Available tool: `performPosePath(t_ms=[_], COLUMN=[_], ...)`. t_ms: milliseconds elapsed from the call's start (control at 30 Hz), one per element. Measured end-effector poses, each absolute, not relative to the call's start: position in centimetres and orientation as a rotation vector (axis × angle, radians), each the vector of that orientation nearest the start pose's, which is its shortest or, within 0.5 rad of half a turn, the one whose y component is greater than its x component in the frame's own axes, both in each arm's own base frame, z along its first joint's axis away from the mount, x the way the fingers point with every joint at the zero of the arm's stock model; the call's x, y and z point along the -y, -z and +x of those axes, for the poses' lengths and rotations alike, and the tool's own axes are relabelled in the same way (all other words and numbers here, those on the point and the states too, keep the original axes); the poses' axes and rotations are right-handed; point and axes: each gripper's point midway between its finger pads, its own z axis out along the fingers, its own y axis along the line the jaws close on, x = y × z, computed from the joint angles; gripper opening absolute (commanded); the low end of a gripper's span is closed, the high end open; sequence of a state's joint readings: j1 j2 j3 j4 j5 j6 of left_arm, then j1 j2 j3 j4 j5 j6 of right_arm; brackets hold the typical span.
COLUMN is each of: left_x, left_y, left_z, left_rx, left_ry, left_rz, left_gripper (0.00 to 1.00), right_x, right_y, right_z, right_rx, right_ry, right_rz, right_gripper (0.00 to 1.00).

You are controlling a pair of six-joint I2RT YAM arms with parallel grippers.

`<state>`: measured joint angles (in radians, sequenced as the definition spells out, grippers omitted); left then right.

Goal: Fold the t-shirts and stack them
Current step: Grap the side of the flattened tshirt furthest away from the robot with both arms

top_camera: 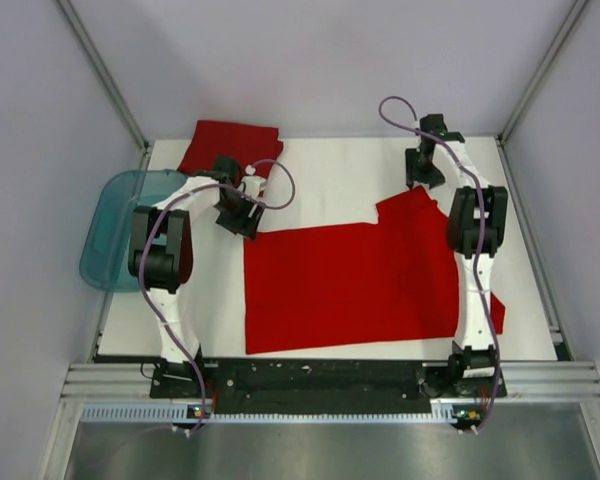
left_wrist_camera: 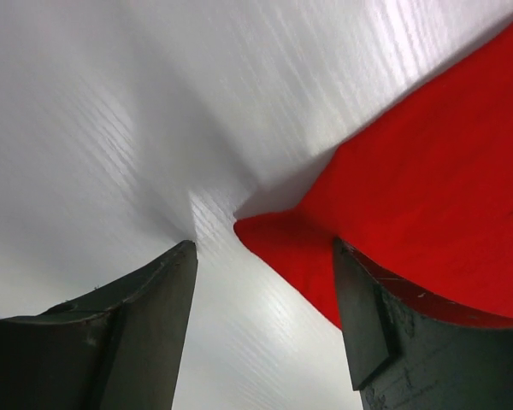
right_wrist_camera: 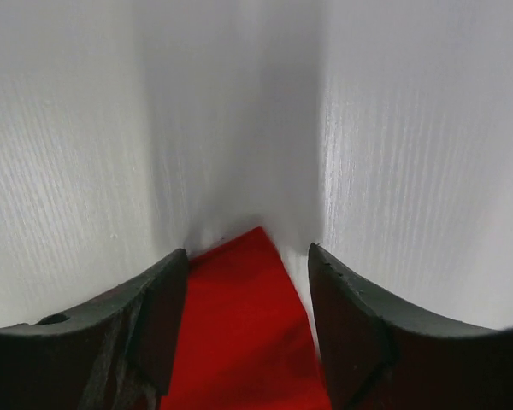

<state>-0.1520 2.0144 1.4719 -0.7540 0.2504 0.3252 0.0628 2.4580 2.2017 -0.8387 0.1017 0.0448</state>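
One red t-shirt (top_camera: 350, 280) lies spread flat in the middle of the white table. A second red t-shirt (top_camera: 230, 145) lies folded at the back left. My left gripper (top_camera: 242, 215) is down at the spread shirt's far left corner. In the left wrist view this gripper (left_wrist_camera: 265, 256) is open, with the shirt's red corner (left_wrist_camera: 278, 239) between its fingers. My right gripper (top_camera: 420, 180) is at the shirt's far right corner. In the right wrist view it (right_wrist_camera: 248, 260) is open too, and a red tip of cloth (right_wrist_camera: 239, 325) lies between the fingers on the table.
A translucent teal tub (top_camera: 120, 225) sits at the table's left edge beside the left arm. Grey enclosure walls (top_camera: 40, 120) stand close on the left, right and back. The black rail (top_camera: 320, 378) with the arm bases runs along the near edge.
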Motion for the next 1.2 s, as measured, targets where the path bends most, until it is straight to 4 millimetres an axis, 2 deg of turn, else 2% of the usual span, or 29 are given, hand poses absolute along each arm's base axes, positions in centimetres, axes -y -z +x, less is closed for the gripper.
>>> performPosePath(t_ms=[133, 300, 367, 400, 500, 667, 800, 867, 1000, 1067, 1133, 1200], left_x=[9.9, 10.8, 11.0, 11.1, 11.3, 11.7, 11.8, 11.5, 11.2, 11.0, 11.0, 10.9], left_y=[-3.2, -3.0, -2.9, -2.9, -2.8, -2.5, -2.9, -3.5, -5.5, -6.3, -7.2, -8.1], left_z=[40.6, 41.6, 41.6, 41.6, 40.9, 39.5, 38.4, 37.4, 35.1, 34.4, 33.6, 32.9], left_rx=[-2.7, -2.68, -2.69, -2.692, -2.707, -2.723, -2.697, -2.675, -2.61, -2.577, -2.537, -2.501], left_ry=[0.36, 0.417, 0.438, 0.453, 0.484, 0.55, 0.562, 0.527, 0.481, 0.456, 0.435, 0.422], left_rz=[0.713, 0.717, 0.727, 0.733, 0.752, 0.791, 0.803, 0.828, 0.881, 0.907, 0.935, 0.953], left_gripper=[0.65, 0.52, 0.45, 0.38, 0.0, 0.0, 0.0, 0.0, 0.0, 0.0, 0.0, 0.0], right_x=[-2.1, -2.8, -3.0, -3.0, -3.0, -3.1, -3.0, -2.7, -1.3, -0.7, -0.1, 0.2], right_y=[-3.1, -3.0, -3.0, -3.0, -3.0, -3.2, -4.9, -6.9, -12.8, -15.0, -16.3, -16.8], right_z=[55.0, 55.0, 54.9, 54.9, 54.5, 52.6, 49.2, 47.0, 41.3, 38.7, 35.7, 33.4], right_rx=[-2.68, -2.684, -2.687, -2.688, -2.693, -2.732, -2.771, -2.75, -2.643, -2.58, -2.537, -2.51], right_ry=[0.083, 0.035, 0.019, 0.017, 0.012, 0.0, -0.003, 0.012, 0.075, 0.101, 0.12, 0.129], right_rz=[-0.011, -0.018, -0.023, -0.025, -0.027, -0.014, 0.017, 0.036, 0.095, 0.125, 0.155, 0.189], right_gripper=[0.5, 0.29, 0.16, 0.02, 0.0, 0.0, 0.0, 0.0, 0.0, 0.0, 0.0, 0.0])
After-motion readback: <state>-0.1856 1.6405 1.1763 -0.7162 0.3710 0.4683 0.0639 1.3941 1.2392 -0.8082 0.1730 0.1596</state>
